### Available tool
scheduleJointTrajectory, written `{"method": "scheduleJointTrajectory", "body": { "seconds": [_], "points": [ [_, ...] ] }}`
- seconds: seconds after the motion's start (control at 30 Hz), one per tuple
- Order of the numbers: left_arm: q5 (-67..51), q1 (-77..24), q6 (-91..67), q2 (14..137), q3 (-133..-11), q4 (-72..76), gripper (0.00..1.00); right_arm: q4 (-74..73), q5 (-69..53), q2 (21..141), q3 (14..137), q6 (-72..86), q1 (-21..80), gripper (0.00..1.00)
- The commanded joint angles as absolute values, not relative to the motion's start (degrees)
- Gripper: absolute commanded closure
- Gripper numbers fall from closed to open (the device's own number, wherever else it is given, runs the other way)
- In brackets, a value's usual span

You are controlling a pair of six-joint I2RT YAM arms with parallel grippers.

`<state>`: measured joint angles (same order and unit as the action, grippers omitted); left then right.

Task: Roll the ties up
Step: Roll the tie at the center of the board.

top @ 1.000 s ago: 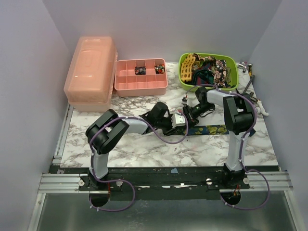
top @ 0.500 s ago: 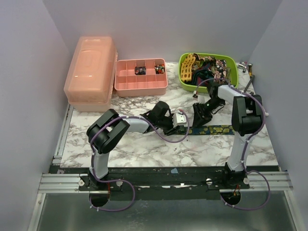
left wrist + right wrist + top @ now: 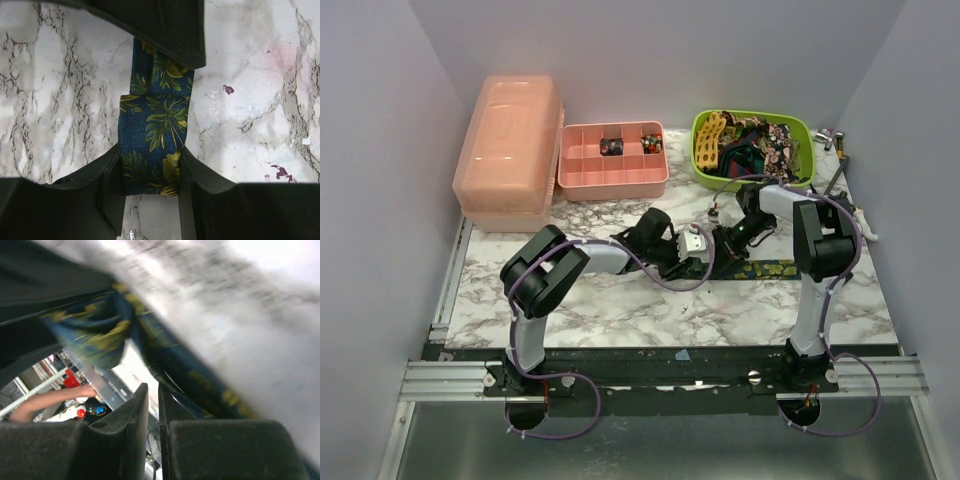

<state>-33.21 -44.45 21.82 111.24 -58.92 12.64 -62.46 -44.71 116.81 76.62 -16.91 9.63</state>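
Left pincer clenched on the navy tie; its long axis runs 12 to 6 between the fingers; right pincer nearly closed, empty, tie at 12.

Motion blur smears the navy tie in the right wrist view, hiding its pattern.

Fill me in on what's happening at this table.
Two robot arms are working on a navy tie with yellow-green leaves, laid flat on the marble table. The left gripper has its jaws closed on the tie's end. The right gripper, jaws nearly shut, sits beside a lifted fold. More ties fill the green bin.
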Motion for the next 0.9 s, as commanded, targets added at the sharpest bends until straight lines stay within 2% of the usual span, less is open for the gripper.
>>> {"method": "scheduleJointTrajectory", "body": {
  "seconds": [0.0, 0.37, 0.53, 0.6, 0.73, 0.8, 0.87],
  "points": [
    [-35.1, -42.6, 19.8, 113.5, -56.5, 5.7, 0.77, -54.4, -37.6, 123.1, 76.5, -13.3, 8.7, 0.85],
    [-44.6, -41.1, 26.0, 108.2, -53.9, 12.0, 0.69, -53.2, -33.5, 128.1, 76.9, -10.9, 7.4, 0.89],
    [-39.0, -42.0, 27.4, 111.7, -58.8, 3.1, 0.69, -53.3, -34.0, 126.9, 77.1, -11.2, 7.5, 0.88],
    [-35.5, -42.4, 27.8, 113.9, -60.1, 0.1, 0.7, -54.5, -36.5, 125.1, 78.4, -12.5, 7.4, 0.8],
    [-33.4, -42.7, 28.1, 115.3, -60.0, -3.2, 0.7, -57.7, -47.8, 119.5, 79.9, -13.6, 7.6, 0.48],
    [-33.3, -42.9, 28.5, 115.2, -59.6, -3.4, 0.69, -58.7, -51.8, 117.9, 80.3, -12.7, 8.1, 0.42],
    [-33.4, -43.1, 28.6, 115.2, -59.3, -3.4, 0.68, -58.8, -54.7, 117.5, 80.4, -11.5, 9.2, 0.41]
  ]
}}
